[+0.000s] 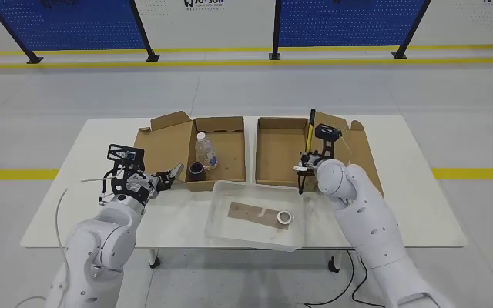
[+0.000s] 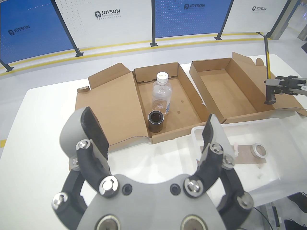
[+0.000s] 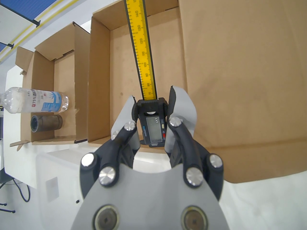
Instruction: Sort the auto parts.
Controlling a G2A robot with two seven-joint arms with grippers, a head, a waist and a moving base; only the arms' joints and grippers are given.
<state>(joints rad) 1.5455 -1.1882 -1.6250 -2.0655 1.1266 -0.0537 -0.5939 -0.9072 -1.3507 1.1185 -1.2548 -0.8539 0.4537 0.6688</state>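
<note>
Find right gripper (image 3: 151,94) clamped on caliper (image 3: 138,37) at its display head, one finger pressed to each side. Place the pair over the near wall of right box (image 2: 227,89), yellow beam reaching out above the box floor. Lose the beam's far end past the frame edge in the right wrist view. Lose the measuring jaws behind the fingers and palm (dark bit hanging below the gripper in the left wrist view, too small to name). Cannot confirm contact between caliper and cardboard.

Log left gripper (image 1: 170,175) spread wide, nothing between the pads, above table (image 1: 92,154) by the near edge of the open lid of left box (image 2: 182,106).

Record bottle (image 2: 162,95) upright in left box, with black cylinder (image 2: 156,121) just in front, against the near wall, open end up. Cannot settle touching or apart (overlapping in one view, side by side in the other).

Note clear tray (image 2: 195,130) in front of both boxes, holding a brown card strip (image 1: 250,212) with a metal ring (image 2: 258,150) at one end. Struggle to trace the tray's walls, clear against the white table.
</note>
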